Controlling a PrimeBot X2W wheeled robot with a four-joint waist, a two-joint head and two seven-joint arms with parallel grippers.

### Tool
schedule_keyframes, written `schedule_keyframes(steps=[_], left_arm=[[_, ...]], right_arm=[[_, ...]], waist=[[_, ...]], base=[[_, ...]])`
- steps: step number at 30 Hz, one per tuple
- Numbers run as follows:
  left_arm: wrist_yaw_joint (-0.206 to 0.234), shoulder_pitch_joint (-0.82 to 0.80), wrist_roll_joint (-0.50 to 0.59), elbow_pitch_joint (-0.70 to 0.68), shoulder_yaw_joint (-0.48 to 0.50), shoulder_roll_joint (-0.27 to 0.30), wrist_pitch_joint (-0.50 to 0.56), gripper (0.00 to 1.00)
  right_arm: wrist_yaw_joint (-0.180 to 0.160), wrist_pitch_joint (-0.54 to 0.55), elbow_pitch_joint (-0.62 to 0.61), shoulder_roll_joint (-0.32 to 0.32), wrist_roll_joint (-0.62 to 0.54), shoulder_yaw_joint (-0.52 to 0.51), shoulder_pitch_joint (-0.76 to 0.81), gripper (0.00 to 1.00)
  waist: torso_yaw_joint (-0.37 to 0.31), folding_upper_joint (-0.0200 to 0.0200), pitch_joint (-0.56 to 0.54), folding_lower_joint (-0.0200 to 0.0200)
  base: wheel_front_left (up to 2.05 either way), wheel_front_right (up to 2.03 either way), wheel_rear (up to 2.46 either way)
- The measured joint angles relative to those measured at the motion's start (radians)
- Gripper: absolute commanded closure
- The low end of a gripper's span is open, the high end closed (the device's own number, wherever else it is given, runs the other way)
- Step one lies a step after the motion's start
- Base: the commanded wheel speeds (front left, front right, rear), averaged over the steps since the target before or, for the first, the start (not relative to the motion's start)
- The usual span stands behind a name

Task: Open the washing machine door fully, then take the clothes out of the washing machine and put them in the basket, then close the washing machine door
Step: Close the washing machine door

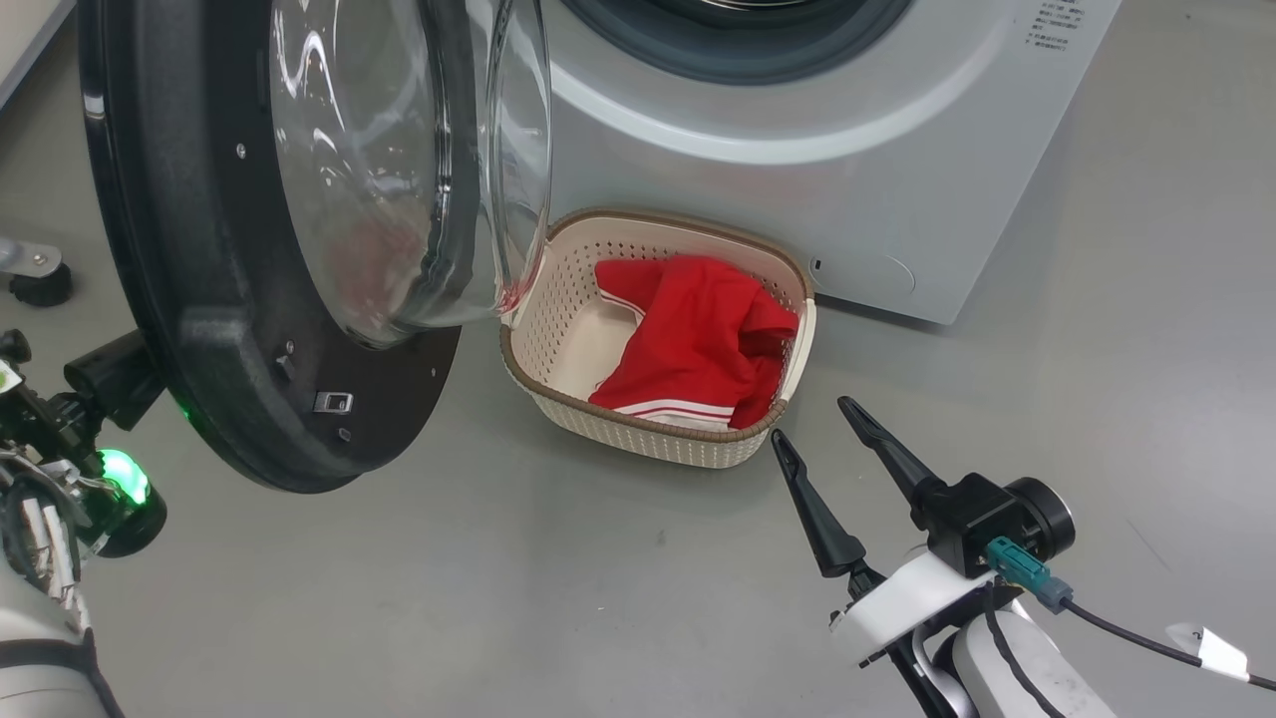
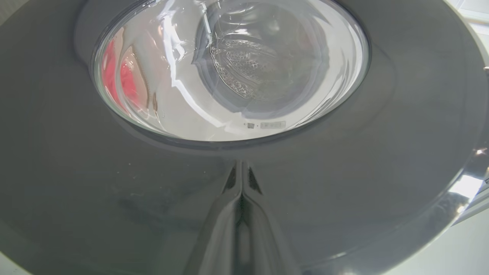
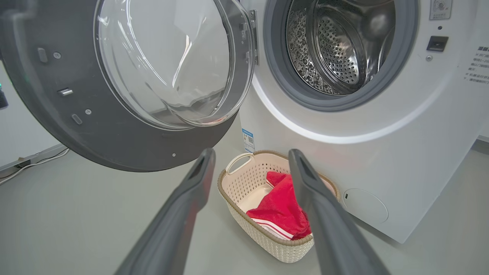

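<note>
The washing machine [image 3: 401,160] shows a bare drum [image 3: 336,49]; the washing machine door [image 1: 179,249] stands open beside the basket [image 1: 638,431], which holds the red clothes [image 1: 698,339]; the left gripper [image 2: 241,168], fingers pinched together against the door's glossy outer face, may skid off (leaving the door unlatched); the right gripper [image 1: 811,419] hovers wide and empty.

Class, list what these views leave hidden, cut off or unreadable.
- Drum floor: right wrist view, hidden behind the grey gasket; head view, cut off by the top edge.
- Printed text on the washing machine: right wrist view, too small to read.
- Basket floor beneath the clothes: head and right wrist views, covered.
</note>
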Motion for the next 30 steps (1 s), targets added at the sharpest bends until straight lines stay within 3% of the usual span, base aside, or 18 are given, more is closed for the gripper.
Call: schedule_keyframes(steps=[13, 21, 26, 30], left_arm=[[-0.002, 0.059, 0.004, -0.110, 0.001, -0.010, -0.028, 1.00], [-0.010, 0.118, 0.096, -0.222, 0.027, 0.024, -0.222, 1.00], [-0.010, 0.182, 0.212, -0.405, -0.054, 0.054, -0.363, 1.00], [-0.010, 0.264, 0.344, -0.512, -0.090, 0.103, -0.537, 1.00]], right_arm=[[0.000, 0.000, -0.001, 0.003, 0.000, 0.008, 0.002, 0.00], [-0.001, 0.000, -0.002, 0.007, 0.007, -0.002, 0.003, 0.00], [-0.003, 0.000, -0.003, 0.007, 0.009, -0.012, 0.003, 0.00], [-0.003, 0.000, -0.003, 0.008, 0.009, -0.011, 0.003, 0.00]], waist=[[-0.001, 0.0000, -0.004, 0.0000], [-0.001, 0.0000, -0.001, -0.0001], [0.002, 0.0000, -0.012, 0.0000], [0.000, -0.0001, -0.019, 0.0000]], base=[[0.00, 0.00, 0.00], [0.00, 0.00, 0.00], [0.00, 0.00, 0.00], [0.00, 0.00, 0.00]])
